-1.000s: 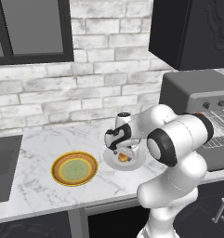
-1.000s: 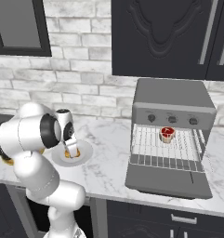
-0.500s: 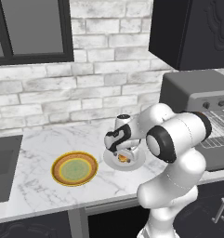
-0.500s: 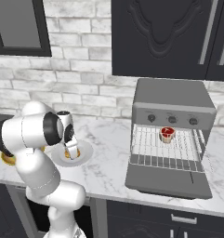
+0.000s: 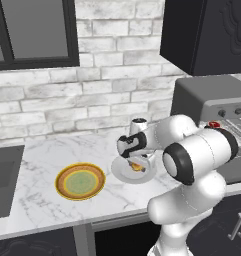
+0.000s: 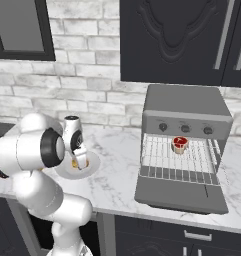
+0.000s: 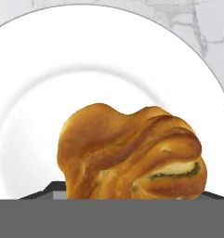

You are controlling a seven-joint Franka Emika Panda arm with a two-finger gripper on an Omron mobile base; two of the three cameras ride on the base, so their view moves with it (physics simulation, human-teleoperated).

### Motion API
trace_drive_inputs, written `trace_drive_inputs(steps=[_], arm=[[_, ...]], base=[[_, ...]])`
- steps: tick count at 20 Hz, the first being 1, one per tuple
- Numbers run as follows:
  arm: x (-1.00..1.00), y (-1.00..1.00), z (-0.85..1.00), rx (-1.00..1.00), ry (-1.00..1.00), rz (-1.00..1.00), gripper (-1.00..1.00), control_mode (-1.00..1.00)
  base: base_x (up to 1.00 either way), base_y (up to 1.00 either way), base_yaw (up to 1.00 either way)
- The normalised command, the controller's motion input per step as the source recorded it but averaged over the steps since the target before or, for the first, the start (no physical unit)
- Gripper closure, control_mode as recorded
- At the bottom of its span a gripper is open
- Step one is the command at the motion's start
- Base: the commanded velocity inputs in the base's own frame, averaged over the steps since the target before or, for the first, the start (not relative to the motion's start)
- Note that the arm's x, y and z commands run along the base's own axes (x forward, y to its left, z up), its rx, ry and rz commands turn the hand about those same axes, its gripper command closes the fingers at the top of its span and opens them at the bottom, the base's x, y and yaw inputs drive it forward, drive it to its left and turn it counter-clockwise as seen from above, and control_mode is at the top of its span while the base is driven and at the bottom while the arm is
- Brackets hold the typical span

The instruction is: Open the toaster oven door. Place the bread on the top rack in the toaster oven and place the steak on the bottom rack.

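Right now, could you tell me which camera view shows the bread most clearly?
The hand view: the bread shows large between the fingers, just above the white plate, its golden crust plain. In both base views it is a small orange speck in the gripper, partly hidden by the arm.

Glossy white Franka arm point(image 5: 192, 165) of rounded, bulbous segments, with dark grey rings and round black caps at the joints; small pincer point(image 6: 80, 161) with dark fingers.
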Motion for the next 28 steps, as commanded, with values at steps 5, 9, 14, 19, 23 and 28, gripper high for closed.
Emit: trace_drive_inputs(steps=[5,9,14,19,23,28], arm=[[-0.33,-0.22,0.74,0.02,0.00,0.10,1.00,-1.00],[-0.37,-0.30,0.74,0.00,-0.02,0.15,1.00,-1.00],[-0.41,-0.39,0.69,0.01,-0.07,0.14,1.00,-1.00],[-0.43,-0.52,0.63,0.01,-0.03,0.09,1.00,-1.00],[-0.37,-0.61,0.59,0.00,-0.01,0.08,1.00,-1.00],[-0.16,-0.67,0.37,0.00,0.02,0.01,1.00,-1.00]], base=[[0.00,0.00,0.00],[0.00,0.00,0.00],[0.00,0.00,0.00],[0.00,0.00,0.00],[0.00,0.00,0.00],[0.00,0.00,0.00]])
